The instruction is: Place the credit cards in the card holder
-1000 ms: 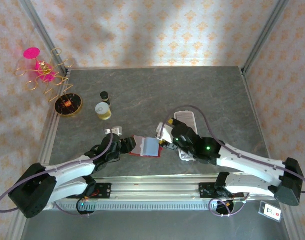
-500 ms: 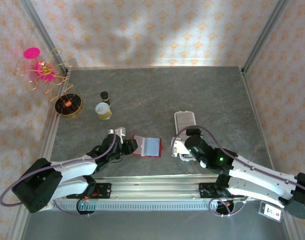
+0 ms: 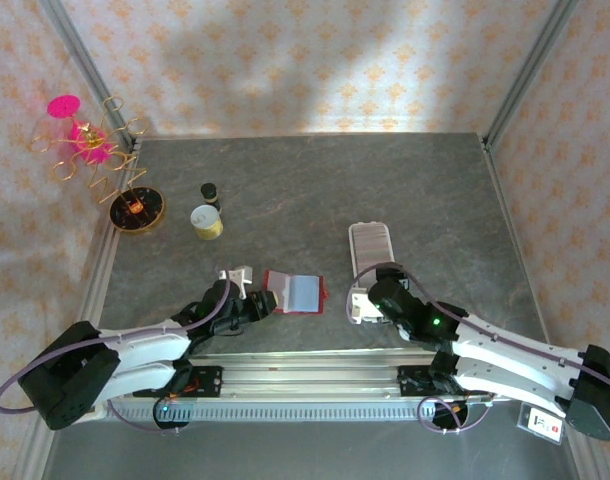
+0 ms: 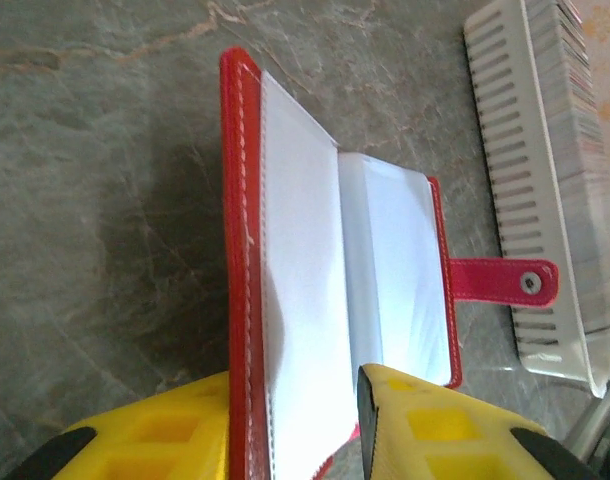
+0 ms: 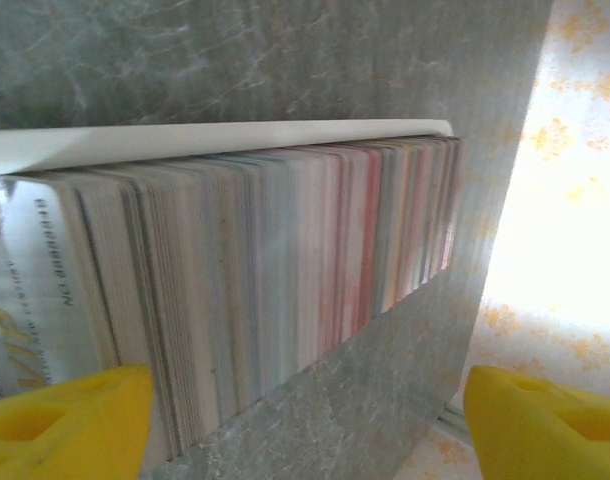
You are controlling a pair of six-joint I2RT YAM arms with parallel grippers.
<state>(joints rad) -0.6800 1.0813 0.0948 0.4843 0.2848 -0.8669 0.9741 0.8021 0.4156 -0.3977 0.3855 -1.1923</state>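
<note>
The card holder (image 3: 296, 293) is a red wallet lying open on the table, its strap and snap (image 4: 505, 280) pointing toward the rack. My left gripper (image 3: 266, 299) is closing around its left cover, which stands on edge between the yellow fingers (image 4: 165, 435). A plain white lining shows on its inner side (image 4: 405, 265). The credit cards (image 5: 275, 270) stand packed on edge in a white slotted rack (image 3: 370, 243). My right gripper (image 3: 360, 304) hangs over the rack's near end, open, its fingertips (image 5: 70, 420) wide apart with nothing held.
A pale-topped yellow jar (image 3: 207, 221) and a small dark bottle (image 3: 209, 191) stand at the back left. Beside them is a gold wire stand with pink ornaments (image 3: 90, 150) on a round base (image 3: 137, 211). A metal rail (image 3: 305, 365) runs along the near edge.
My right gripper has pulled back from the wallet to the near end of the card rack. The left gripper has shifted slightly.
</note>
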